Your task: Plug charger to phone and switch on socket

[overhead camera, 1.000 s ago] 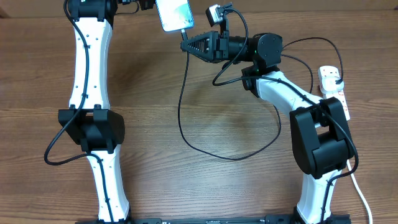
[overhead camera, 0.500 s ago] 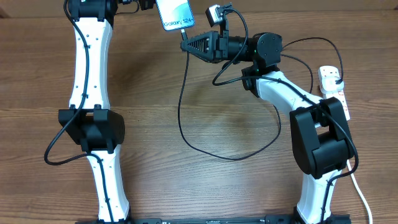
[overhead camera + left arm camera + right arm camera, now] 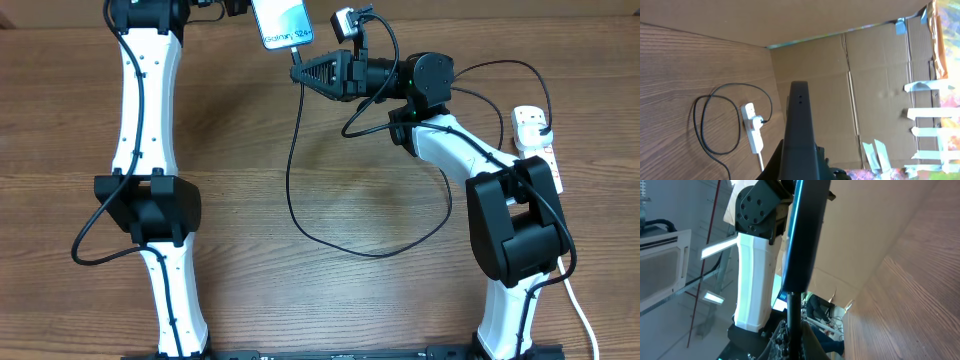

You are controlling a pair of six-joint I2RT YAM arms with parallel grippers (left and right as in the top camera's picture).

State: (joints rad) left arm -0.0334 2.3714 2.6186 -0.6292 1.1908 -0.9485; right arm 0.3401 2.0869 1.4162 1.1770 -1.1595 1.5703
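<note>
The phone (image 3: 282, 22) with its light blue screen hangs at the table's far edge, and my left gripper (image 3: 238, 8) is shut on its side. In the left wrist view the phone (image 3: 799, 125) stands edge-on and dark, rising from my left gripper (image 3: 800, 167). My right gripper (image 3: 299, 72) is shut on the charger (image 3: 291, 150) just behind its connector. In the right wrist view the charger (image 3: 794, 311) tip meets the lower end of the phone (image 3: 804, 230), above my right gripper (image 3: 794, 337). How deep the tip sits is hidden. The white socket (image 3: 536, 148) lies at the right with a white plug in it.
The black cable loops over the middle of the table (image 3: 380, 252) and back to the strip. A white cord (image 3: 583, 315) runs off the strip toward the front right. A cardboard wall (image 3: 880, 75) stands behind the table. The socket (image 3: 753, 134) also shows in the left wrist view.
The phone has barely moved at the far edge, but its screen has changed and now shows lettering. The right gripper with the charger has barely moved.
</note>
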